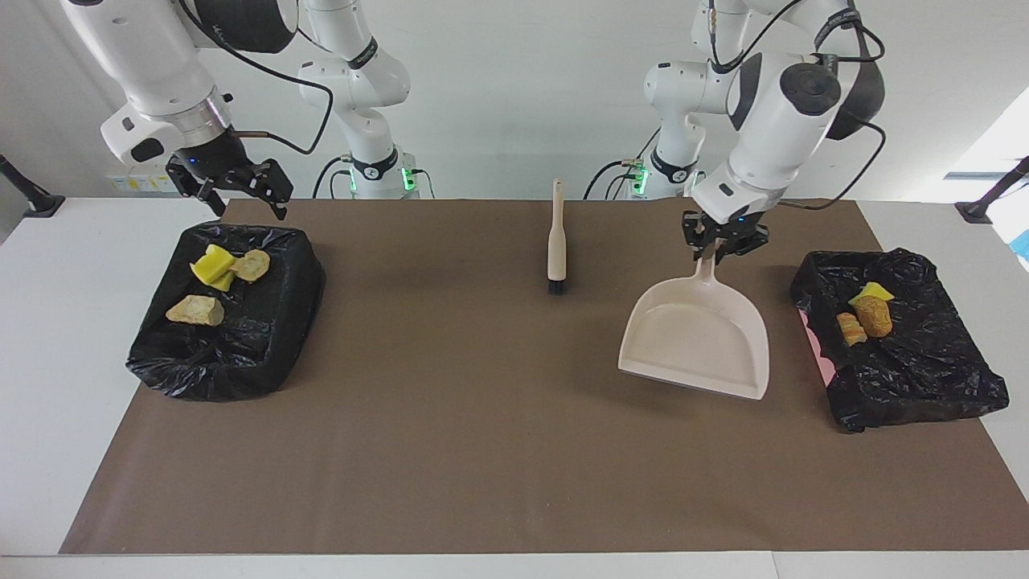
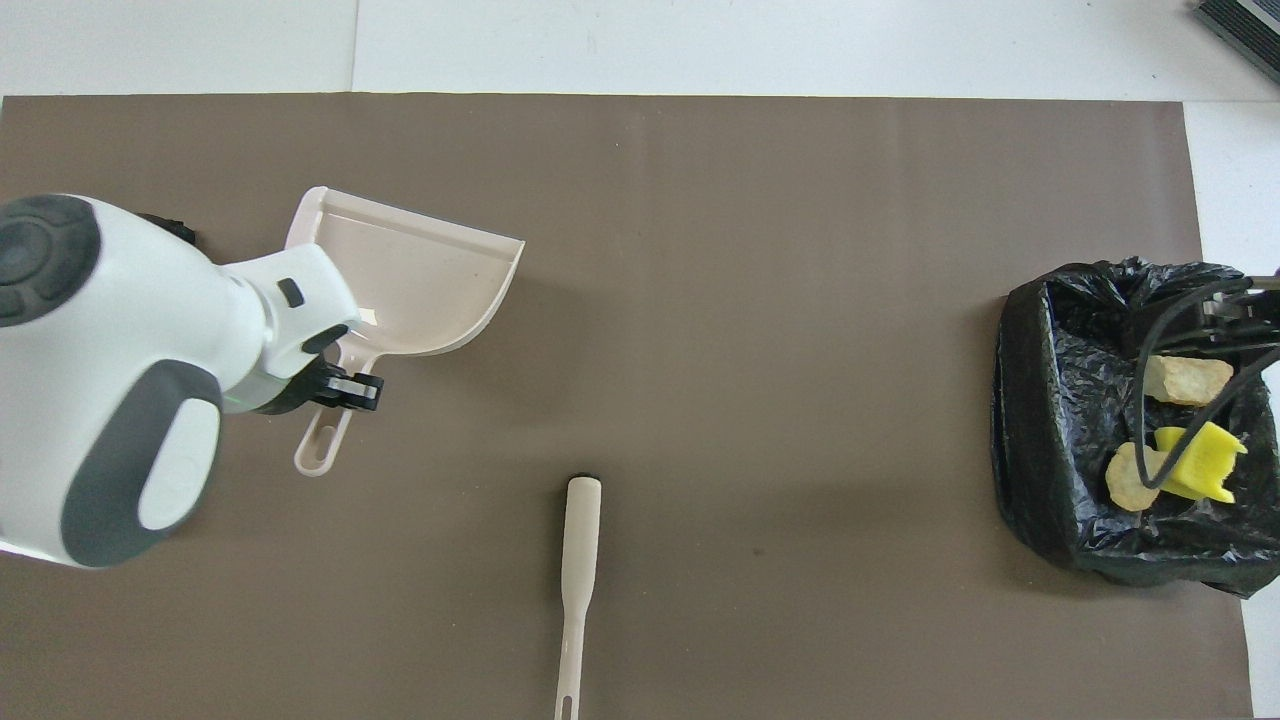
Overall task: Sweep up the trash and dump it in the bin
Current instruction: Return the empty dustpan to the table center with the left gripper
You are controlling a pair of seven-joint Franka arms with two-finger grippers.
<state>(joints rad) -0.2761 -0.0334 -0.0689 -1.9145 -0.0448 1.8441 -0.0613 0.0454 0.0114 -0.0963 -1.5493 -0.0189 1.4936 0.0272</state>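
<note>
We hold the dustpan (image 1: pixel 698 338) by its handle in the clamped left gripper (image 1: pixel 715 246), beside the brush (image 1: pixel 555 240). We should lower it flat. The trash (image 1: pixel 864 312) lies in both bins (image 1: pixel 908 370); the right gripper (image 1: pixel 237 186) waits open-fingered over one.

I am seeing the brush (image 1: pixel 555 241) lying mid-mat (image 1: pixel 482 450), close to the robots. The dustpan (image 1: pixel 698 341) is sitting between it and the bin (image 1: pixel 924 378) at the left arm's end; another bin (image 1: pixel 257 338) is sitting at the right arm's end. Trash pieces (image 1: pixel 864 315) are lying in both.
</note>
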